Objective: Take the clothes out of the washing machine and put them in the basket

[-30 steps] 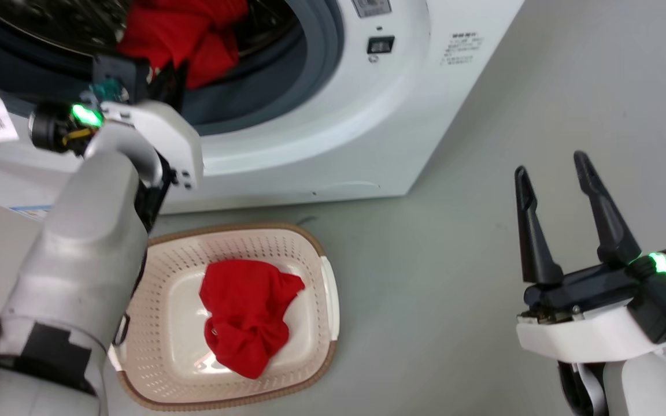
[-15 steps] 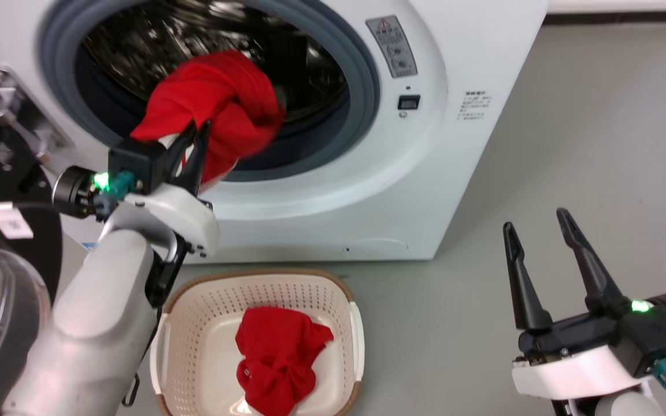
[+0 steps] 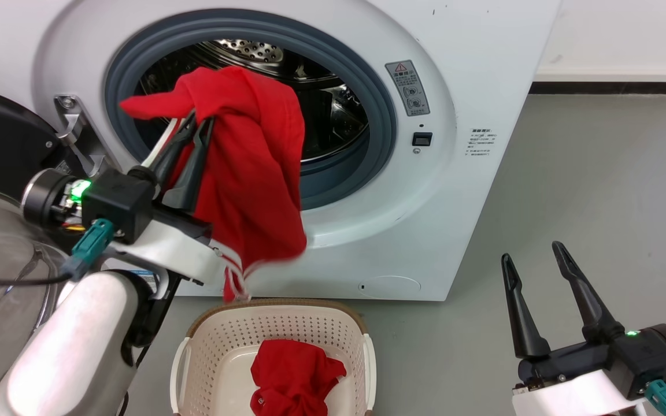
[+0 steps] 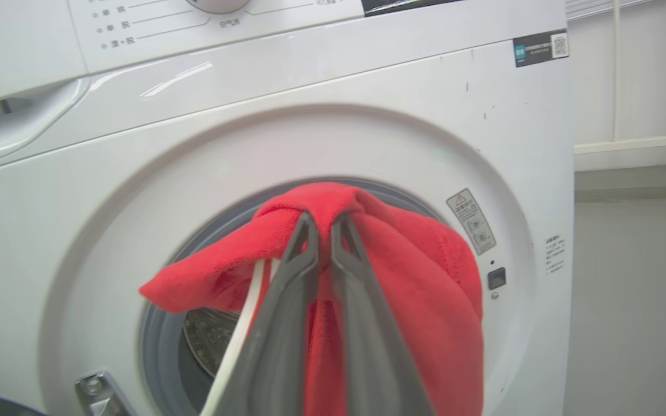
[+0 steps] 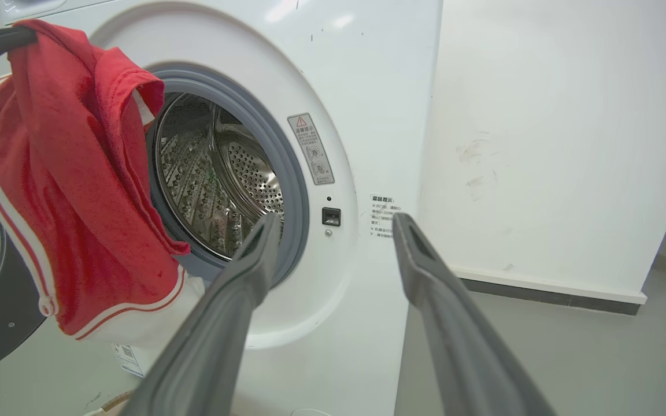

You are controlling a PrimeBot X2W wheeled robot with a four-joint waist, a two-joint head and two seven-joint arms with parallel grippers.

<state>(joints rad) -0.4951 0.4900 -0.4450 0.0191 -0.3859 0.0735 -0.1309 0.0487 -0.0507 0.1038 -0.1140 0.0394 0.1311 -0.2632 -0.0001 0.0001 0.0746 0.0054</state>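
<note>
The left gripper (image 3: 197, 121) is clenched on a fold of a red garment (image 3: 252, 173), pinching it just at the fingertips. The rest of the cloth hangs down past the wrist. Beyond the fingertips stands the washing machine (image 3: 472, 86), its drum (image 3: 333, 115) open.

The basket (image 3: 275, 302) sits below the claw and nearer the robot, and the garment's striped hem dangles about over its far rim. Let go here, the cloth would likely drape across that rim or drop to the floor between machine and basket. The pinch is small, so a quick swing could pull the fold free. White trim lying along one finger might also snag on release.

The right gripper (image 3: 532, 254) waits well off to the side, fingers spread and empty.

Count: two red garments, one held and one already in the basket (image 3: 292, 381); one basket; one machine. The drum looks empty, though the hanging cloth hides its lower part.
</note>
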